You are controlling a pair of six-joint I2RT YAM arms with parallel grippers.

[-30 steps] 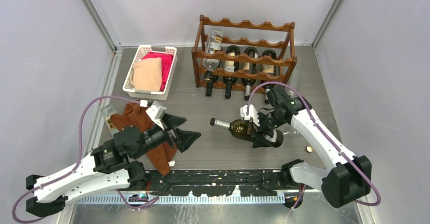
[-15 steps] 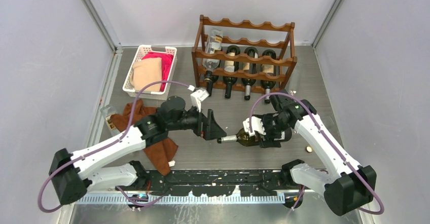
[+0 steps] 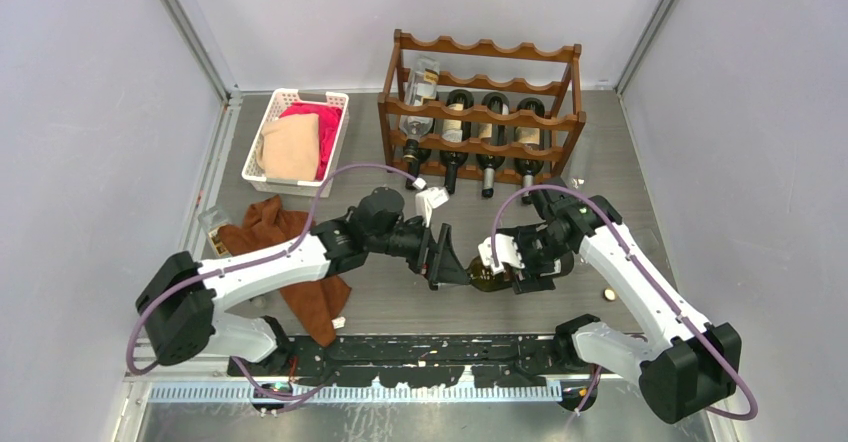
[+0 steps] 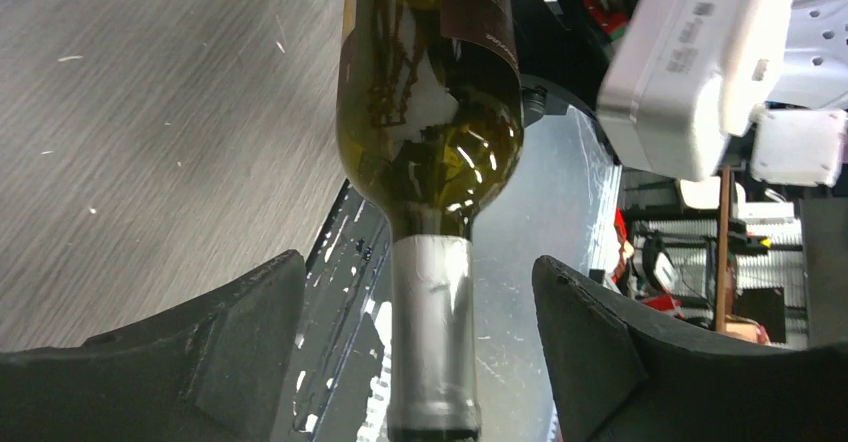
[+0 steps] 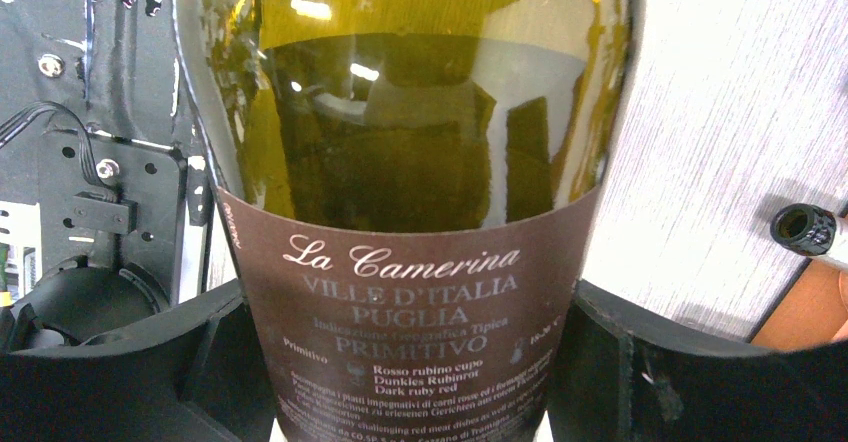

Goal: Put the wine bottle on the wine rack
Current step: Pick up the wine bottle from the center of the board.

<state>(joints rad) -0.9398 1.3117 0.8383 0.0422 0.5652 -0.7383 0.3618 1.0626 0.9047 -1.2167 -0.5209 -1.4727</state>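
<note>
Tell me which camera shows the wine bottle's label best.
The right wrist view: the label is close and centred, with "La Camerina" and "Primitivo" readable. The left wrist view catches only its dark edge at the top of the frame. The top view shows the wine bottle small and partly covered, label unreadable.

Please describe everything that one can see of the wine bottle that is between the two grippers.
The wine bottle is of dark olive-green, see-through glass, with a brown label reading "La Camerina, Puglia, Primitivo" and silver foil on its neck. It lies roughly horizontal in front of the wine rack, neck towards the left arm. The right gripper is shut on its labelled body. The left gripper is open, with a finger on either side of the neck, not touching it.
</note>
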